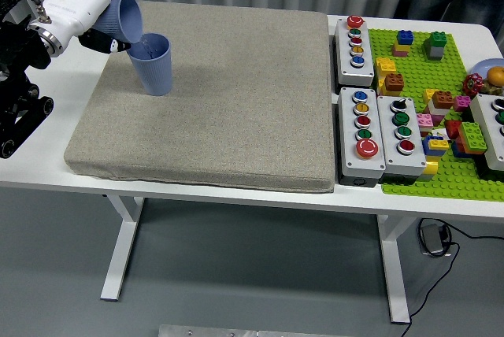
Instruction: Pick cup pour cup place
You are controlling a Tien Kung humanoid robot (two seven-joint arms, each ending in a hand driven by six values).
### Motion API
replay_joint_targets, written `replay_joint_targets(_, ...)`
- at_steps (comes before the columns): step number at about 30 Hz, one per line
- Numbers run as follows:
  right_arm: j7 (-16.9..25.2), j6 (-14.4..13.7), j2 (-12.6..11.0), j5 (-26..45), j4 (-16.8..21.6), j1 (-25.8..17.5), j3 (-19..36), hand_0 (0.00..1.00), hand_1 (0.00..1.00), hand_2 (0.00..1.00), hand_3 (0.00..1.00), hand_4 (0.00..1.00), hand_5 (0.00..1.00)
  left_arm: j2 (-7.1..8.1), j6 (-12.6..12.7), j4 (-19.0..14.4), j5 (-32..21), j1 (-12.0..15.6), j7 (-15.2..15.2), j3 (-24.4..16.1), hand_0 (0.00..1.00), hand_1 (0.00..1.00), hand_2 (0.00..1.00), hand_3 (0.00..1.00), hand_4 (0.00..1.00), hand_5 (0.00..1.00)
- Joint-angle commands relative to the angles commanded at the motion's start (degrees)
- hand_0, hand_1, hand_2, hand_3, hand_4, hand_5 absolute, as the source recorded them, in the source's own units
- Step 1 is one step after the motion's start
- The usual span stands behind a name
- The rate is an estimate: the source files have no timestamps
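Note:
A blue cup (154,64) stands upright on the grey mat (220,101) near its far left corner. My left hand (87,12), white with dark fingertips, is shut on a second blue cup (126,20). That cup is tipped on its side, its mouth facing right and down over the rim of the standing cup. The two cups look nearly touching at the rim. My right hand is out of view.
Four grey button boxes (355,40) (362,132) (402,126) stand right of the mat. A green baseplate (441,179) with several loose bricks fills the right end, with a plate (487,69) at the edge. A person's dark clothing shows at the top right.

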Motion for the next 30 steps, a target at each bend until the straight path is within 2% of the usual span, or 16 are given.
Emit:
replay_joint_targets(7,0.1,-0.1,0.0,0.1,0.0,0.1,0.0,0.687,0.638,0.582,0.582,0.002,0.168,0.23,0.5,-0.1,0.5,-0.5,0.6,1.2,0.455,0.515,0.604,0.635,0.794,0.250)
replay_joint_targets(12,0.1,-0.1,-0.1,0.4,-0.1,0.2,-0.2,0.686,0.638,0.582,0.582,0.002,0.166,0.60,1.1,0.0,0.8,-1.6,1.2,4.2,0.455,0.515,0.602,0.632,0.791,0.247)
replay_joint_targets(19,0.1,-0.1,-0.1,0.5,-0.1,0.2,-0.2,0.686,0.639,0.582,0.582,0.002,0.164,1.01,1.3,-0.3,1.2,-2.5,1.8,6.4,0.455,0.513,0.601,0.631,0.790,0.245)
replay_joint_targets(30,0.2,-0.2,-0.3,0.6,-0.1,0.2,-0.2,0.686,0.639,0.582,0.582,0.002,0.165,1.45,2.4,-0.4,2.4,-3.6,2.6,7.7,0.455,0.514,0.594,0.624,0.784,0.243)
